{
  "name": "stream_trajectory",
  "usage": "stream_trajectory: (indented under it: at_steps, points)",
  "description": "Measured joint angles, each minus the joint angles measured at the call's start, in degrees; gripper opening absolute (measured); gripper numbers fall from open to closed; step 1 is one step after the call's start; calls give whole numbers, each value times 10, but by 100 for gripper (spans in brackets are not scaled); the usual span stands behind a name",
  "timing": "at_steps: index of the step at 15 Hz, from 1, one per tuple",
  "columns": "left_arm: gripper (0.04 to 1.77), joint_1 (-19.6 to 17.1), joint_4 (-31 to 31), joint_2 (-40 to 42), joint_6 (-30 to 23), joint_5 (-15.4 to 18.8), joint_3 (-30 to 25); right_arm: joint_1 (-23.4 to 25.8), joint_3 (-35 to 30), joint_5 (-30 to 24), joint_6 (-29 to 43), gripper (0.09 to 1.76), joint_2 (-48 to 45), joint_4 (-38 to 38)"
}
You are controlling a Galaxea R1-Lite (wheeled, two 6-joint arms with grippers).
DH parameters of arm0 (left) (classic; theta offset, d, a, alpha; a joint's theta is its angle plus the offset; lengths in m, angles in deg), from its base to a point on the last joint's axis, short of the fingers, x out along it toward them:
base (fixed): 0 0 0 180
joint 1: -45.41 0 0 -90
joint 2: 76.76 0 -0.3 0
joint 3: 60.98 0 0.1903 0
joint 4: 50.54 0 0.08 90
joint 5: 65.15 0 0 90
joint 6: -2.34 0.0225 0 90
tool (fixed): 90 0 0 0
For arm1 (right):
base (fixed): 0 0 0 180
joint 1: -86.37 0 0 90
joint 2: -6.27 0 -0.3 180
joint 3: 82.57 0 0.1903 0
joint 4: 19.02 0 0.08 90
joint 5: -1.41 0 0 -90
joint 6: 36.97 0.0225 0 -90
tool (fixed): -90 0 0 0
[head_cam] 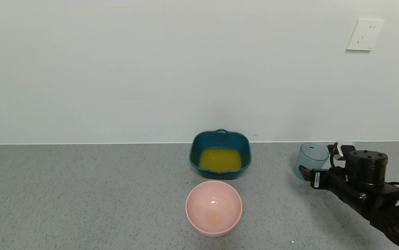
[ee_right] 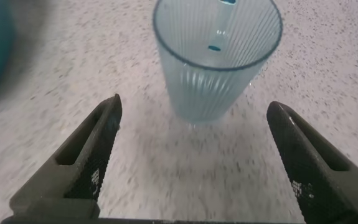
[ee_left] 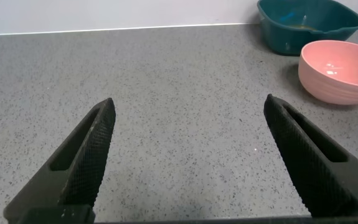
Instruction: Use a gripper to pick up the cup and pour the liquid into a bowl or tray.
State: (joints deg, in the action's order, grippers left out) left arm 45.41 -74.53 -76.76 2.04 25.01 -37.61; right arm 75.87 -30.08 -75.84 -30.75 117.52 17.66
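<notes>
The cup [head_cam: 310,159] stands upright on the grey counter at the right and looks empty. In the right wrist view the cup [ee_right: 216,56] is just beyond the fingertips. My right gripper [head_cam: 318,160] is open, with one jaw on each side and neither touching the cup; it also shows in the right wrist view [ee_right: 193,104]. The orange-yellow liquid [head_cam: 220,159] lies in the dark teal dish [head_cam: 198,147] at the back middle. My left gripper [ee_left: 188,101] is open and empty over bare counter, out of the head view.
A round pink bowl [head_cam: 213,207] sits in front of the teal dish; both show far off in the left wrist view, the bowl [ee_left: 340,71] and the dish [ee_left: 309,25]. The wall runs behind the counter, with a socket [head_cam: 364,34] at upper right.
</notes>
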Motion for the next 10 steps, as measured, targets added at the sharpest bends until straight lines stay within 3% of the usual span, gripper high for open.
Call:
stream_trajectory:
  at_steps: [10]
  points:
    - [172, 0, 0, 0, 0, 0, 0, -77, -21, -14, 0, 170, -393, -388]
